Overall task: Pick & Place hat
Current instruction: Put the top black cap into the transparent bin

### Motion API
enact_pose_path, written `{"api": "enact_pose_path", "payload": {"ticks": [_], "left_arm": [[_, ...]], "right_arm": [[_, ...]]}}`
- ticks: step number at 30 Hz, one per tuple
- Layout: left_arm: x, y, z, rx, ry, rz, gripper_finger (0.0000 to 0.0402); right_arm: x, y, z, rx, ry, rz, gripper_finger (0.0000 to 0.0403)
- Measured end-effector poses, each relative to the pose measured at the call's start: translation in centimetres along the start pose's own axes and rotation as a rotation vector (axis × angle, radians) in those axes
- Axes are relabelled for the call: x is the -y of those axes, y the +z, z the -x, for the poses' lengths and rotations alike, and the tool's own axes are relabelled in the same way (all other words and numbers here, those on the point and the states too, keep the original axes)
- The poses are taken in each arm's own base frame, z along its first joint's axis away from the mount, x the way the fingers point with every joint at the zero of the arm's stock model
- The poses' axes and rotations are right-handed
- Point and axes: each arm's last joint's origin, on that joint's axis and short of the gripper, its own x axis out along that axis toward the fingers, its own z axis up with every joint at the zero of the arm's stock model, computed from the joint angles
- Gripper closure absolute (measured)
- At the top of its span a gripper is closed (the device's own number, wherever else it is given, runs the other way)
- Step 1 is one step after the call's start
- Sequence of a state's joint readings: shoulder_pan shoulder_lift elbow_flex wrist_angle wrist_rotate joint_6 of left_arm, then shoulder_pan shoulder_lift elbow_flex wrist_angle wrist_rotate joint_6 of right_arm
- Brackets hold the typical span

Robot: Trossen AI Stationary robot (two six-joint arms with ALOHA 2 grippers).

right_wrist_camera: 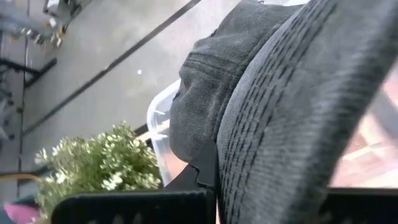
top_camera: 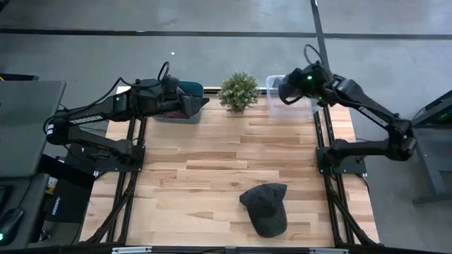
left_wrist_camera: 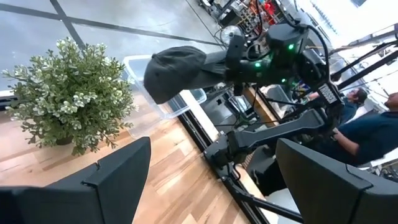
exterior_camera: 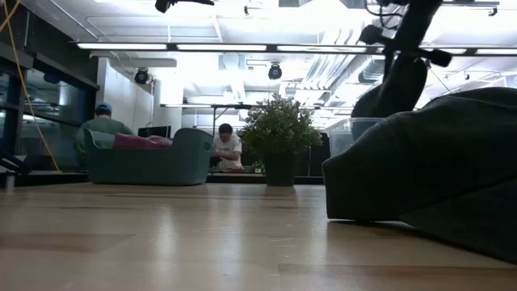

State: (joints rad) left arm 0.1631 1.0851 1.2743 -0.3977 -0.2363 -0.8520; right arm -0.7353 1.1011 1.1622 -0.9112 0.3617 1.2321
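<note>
Held hat (right_wrist_camera: 292, 106) hides the right pincer's tips.

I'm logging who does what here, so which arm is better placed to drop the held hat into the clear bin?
The right arm. Its gripper is shut on a dark hat, held over the clear bin. The left gripper hangs open at the teal bin across the table.

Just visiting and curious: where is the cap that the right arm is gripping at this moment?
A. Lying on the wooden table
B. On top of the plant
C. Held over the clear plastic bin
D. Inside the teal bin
C: the right gripper holds a dark cap above the clear bin.
</note>
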Motion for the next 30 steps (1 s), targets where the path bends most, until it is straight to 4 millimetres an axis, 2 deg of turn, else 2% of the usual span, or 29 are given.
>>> {"api": "enact_pose_path", "payload": {"ticks": [8, 17, 24, 30], "left_arm": [[0.0, 0.0, 0.0, 0.002, 0.000, 0.018, 0.0064], [0.0, 0.0, 0.0, 0.005, -0.005, 0.023, 0.0064], [0.0, 0.0, 0.0, 0.004, -0.005, 0.019, 0.0064], [0.0, 0.0, 0.0, 0.004, -0.005, 0.019, 0.0064]], "right_arm": [[-1.3, -2.3, -2.4, 0.038, -0.086, -0.074, 0.0397], [-1.4, -4.4, -4.0, -0.006, -0.206, -0.084, 0.0397], [-1.4, -4.9, -3.6, 0.017, -0.202, -0.088, 0.0397], [-1.3, -4.5, -4.1, 0.019, -0.221, -0.082, 0.0397]]}}
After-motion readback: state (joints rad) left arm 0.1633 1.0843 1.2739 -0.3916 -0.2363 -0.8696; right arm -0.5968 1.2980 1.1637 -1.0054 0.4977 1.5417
